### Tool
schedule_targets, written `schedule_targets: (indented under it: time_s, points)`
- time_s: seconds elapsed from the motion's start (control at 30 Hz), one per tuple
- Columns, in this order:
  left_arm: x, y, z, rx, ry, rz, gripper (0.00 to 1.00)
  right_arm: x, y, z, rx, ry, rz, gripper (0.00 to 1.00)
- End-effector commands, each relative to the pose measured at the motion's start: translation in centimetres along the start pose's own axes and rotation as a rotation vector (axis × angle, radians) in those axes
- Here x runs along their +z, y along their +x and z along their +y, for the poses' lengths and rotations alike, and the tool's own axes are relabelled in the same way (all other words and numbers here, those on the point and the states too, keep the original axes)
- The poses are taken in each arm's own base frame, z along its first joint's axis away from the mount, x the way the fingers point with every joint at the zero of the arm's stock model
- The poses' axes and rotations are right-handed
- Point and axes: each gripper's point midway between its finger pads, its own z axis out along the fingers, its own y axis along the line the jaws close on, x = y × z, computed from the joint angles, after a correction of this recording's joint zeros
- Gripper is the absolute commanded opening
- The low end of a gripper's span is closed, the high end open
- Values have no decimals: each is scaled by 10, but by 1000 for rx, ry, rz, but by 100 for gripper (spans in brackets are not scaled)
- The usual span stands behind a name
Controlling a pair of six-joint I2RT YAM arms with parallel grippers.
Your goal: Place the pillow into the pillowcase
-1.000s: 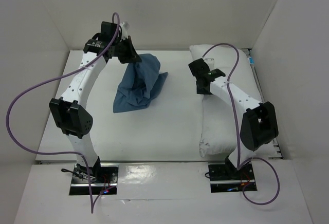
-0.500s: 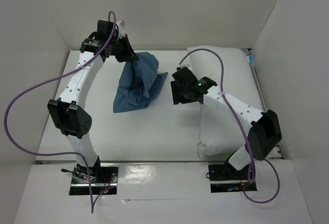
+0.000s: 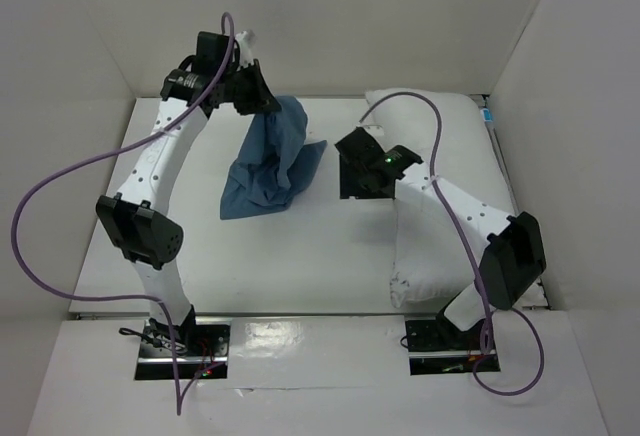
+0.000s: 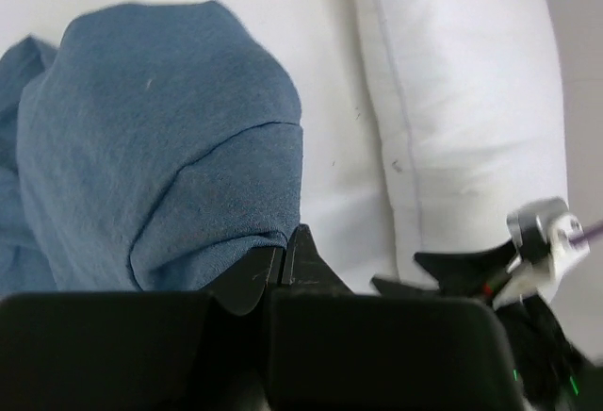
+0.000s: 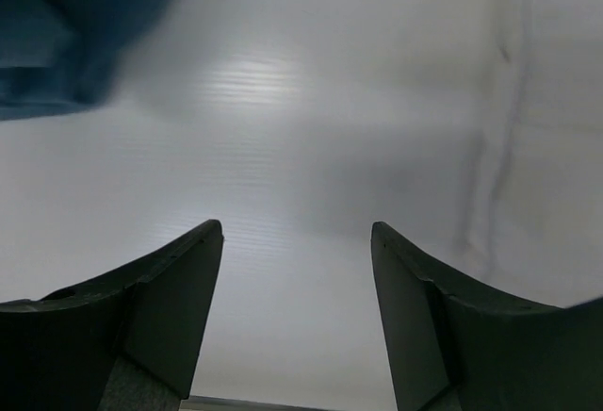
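Observation:
The blue pillowcase (image 3: 270,161) hangs in a wrinkled drape from my left gripper (image 3: 264,103), which is raised at the back left and shut on its top edge; its lower part rests on the table. In the left wrist view the cloth (image 4: 160,138) bulges just past the closed gripper (image 4: 283,255). The white pillow (image 3: 440,251) lies lengthwise along the right side, partly under my right arm. My right gripper (image 3: 350,163) hovers over bare table between pillowcase and pillow, open and holding nothing (image 5: 297,232). The pillowcase (image 5: 75,24) shows at its upper left and the pillow (image 5: 556,128) at its right.
White walls close in the table (image 3: 300,256) at the back, left and right. Purple cables loop from both arms, one (image 3: 420,106) arching over the pillow's far end. In the left wrist view the right arm's gripper (image 4: 490,274) shows at the lower right.
My right gripper moved left off the pillow to the bare table near the pillowcase, and its jaws opened wider. My left gripper shifted slightly, still holding the cloth.

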Motion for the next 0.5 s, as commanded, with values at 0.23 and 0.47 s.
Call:
schedule_targets:
  time_s: [0.23,0.47]
  points:
    - [77,23,5,95,34,184,89,3,-43,91,0,-263,-89,72]
    - [47,57,121,-121,-236,119,76,4,-46,90,-32,-279,-86,73]
